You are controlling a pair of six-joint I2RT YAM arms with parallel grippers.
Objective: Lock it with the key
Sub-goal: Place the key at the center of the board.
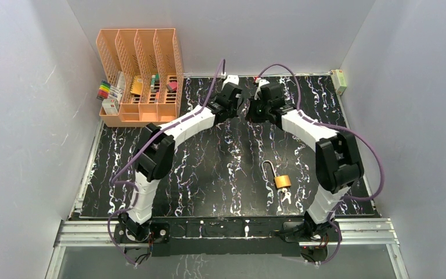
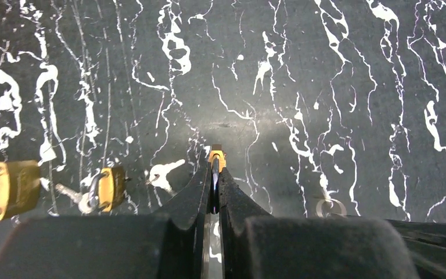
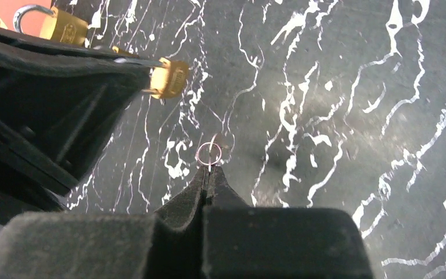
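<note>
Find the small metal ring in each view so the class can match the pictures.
Top external: not discernible.
Left wrist: ring low right, at the right claw tip.
Right wrist: centre, at the right claw tip.
Landmark: two brass padlocks, low left in left wrist, top left in right wrist.

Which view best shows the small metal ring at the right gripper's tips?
Right wrist: the ring sits whole and sharp just past the shut right gripper. Left wrist shows a ring, likely the same, faint near its lower edge. Top external does not show it.
</note>
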